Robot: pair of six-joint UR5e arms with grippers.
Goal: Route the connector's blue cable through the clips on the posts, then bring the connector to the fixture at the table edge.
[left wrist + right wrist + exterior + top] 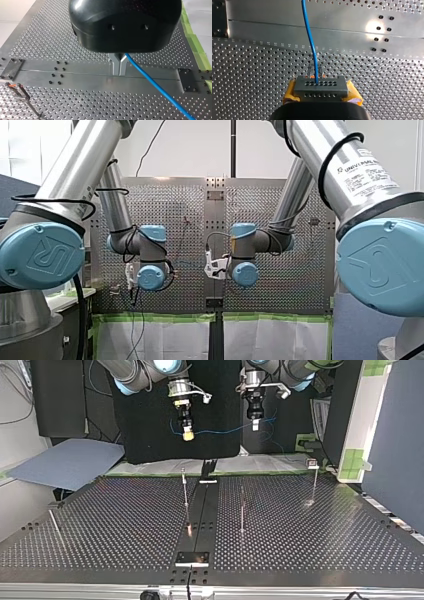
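At the near end of the dark middle strip of the perforated table, as the top view shows it, sits a small plate. Farther along, thin posts stand on either side of that strip, well below the blue cable. Farthest back, raised high above the strip, we hold the cable slung between our grippers. Our right gripper has its yellow pads clamped on the grey connector, and the cable leaves the connector's face. Our left gripper has its metal fingers pressed together on the cable.
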